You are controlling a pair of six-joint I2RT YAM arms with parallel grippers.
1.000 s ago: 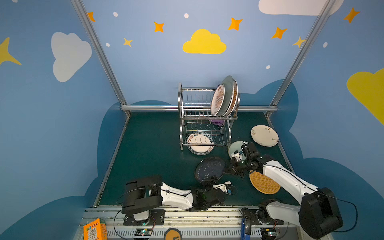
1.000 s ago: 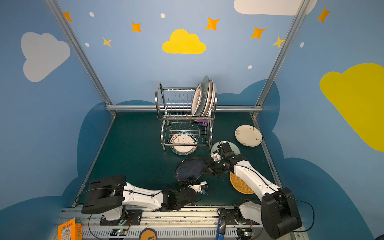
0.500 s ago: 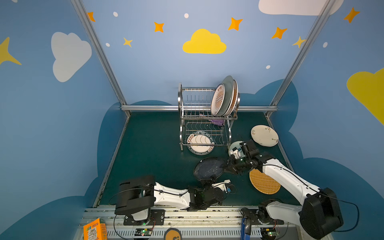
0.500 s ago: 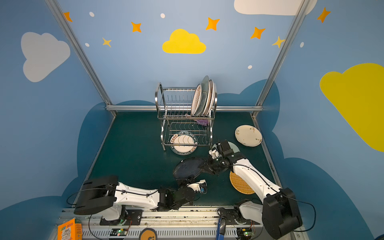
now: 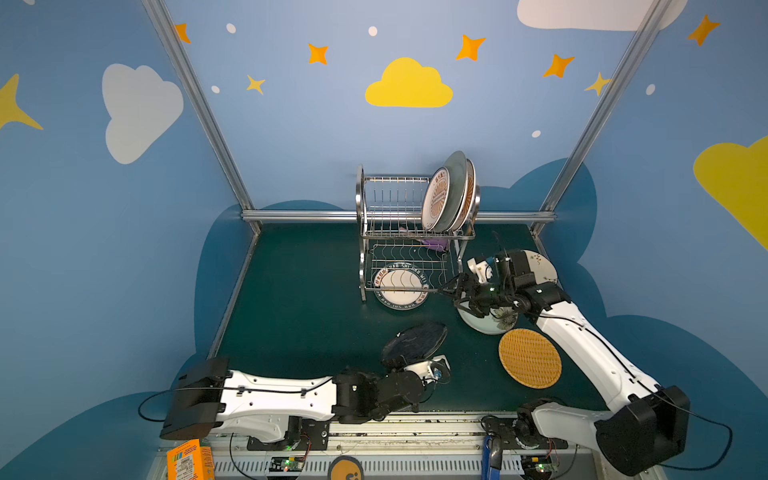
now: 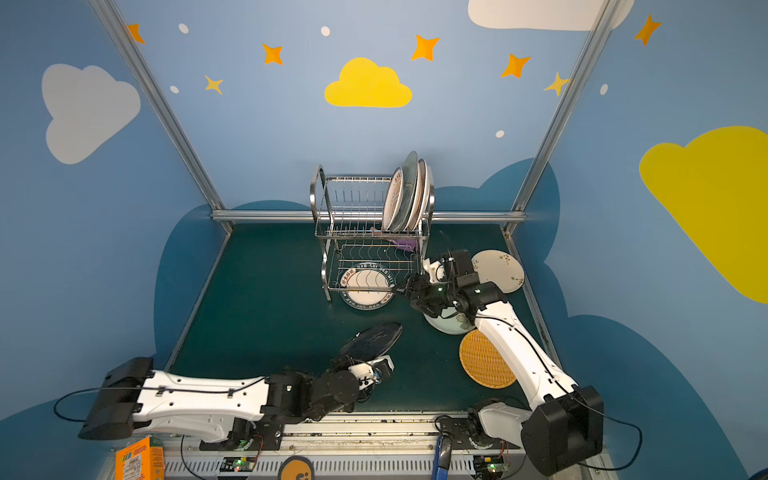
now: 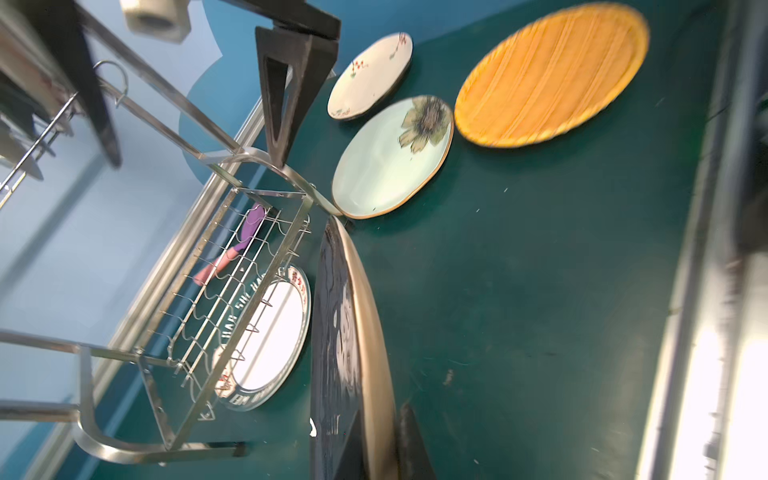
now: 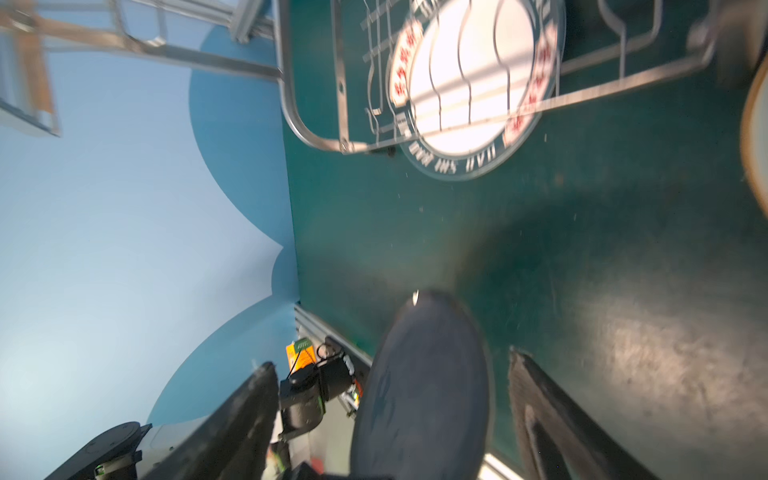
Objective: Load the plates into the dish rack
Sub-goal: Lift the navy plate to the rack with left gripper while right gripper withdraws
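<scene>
Navy plate (image 5: 415, 341) sits tilted at 6 o'clock of the dish rack (image 5: 362, 232), rim pinched tight by the left gripper (image 5: 402, 365). The right gripper (image 5: 456, 291) hangs wide and empty at 5 o'clock. I'd go edge-on, slowly, into a free upper slot.

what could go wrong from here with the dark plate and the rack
1. The left end effector pinches the dark plate only at its near rim, tilted up; it might swing or slip on the way to the rack.
2. The open right end effector hangs close to the rack's front corner, above the pale green plate; a careless move may knock either.
</scene>
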